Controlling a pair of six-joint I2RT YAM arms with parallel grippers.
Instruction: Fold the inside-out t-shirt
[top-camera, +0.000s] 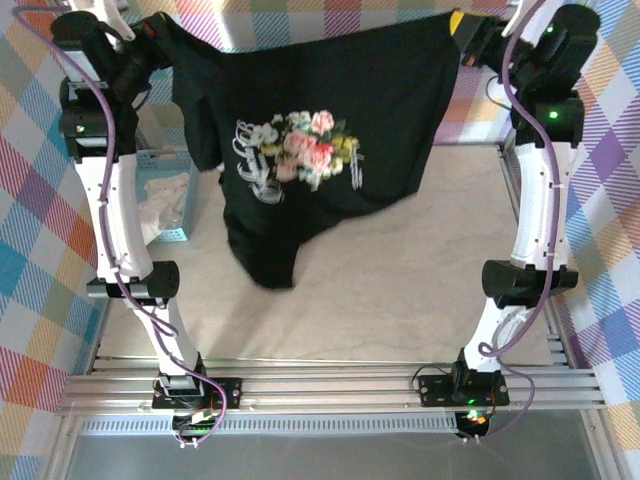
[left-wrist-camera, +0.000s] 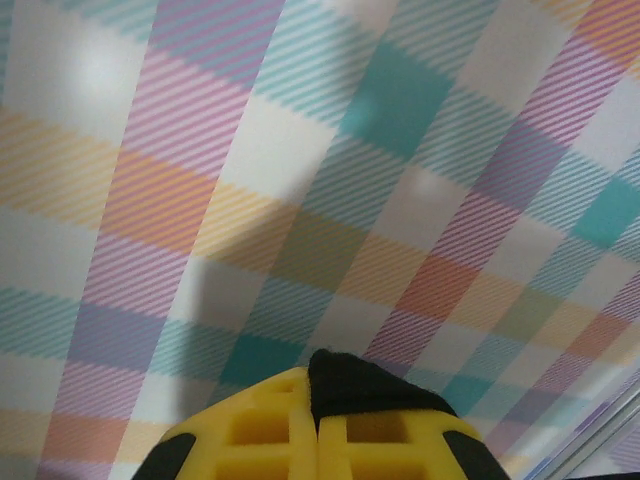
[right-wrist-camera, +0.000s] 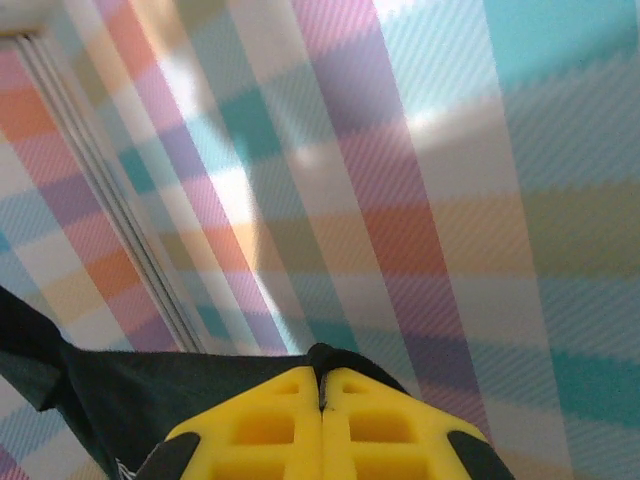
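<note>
Our left gripper (left-wrist-camera: 317, 400) and right gripper (right-wrist-camera: 322, 388) each pinch the black t-shirt (top-camera: 400, 100). We see it hanging across the frame's top.

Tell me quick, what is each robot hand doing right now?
Left gripper: shut on the t-shirt.
Right gripper: shut on the t-shirt too.
</note>
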